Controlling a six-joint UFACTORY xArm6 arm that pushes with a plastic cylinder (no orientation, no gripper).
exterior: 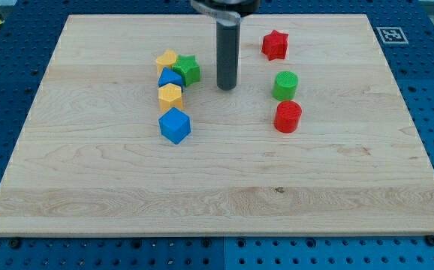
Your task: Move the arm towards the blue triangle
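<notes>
My tip [227, 87] is resting on the board [337, 187] – a bare rod, holding nothing. The blue triangle [170, 78] is sitting at its nine o'clock, the green star [188, 70] standing between them – yellow blocks [170, 96] flanking it at twelve and six.
</notes>
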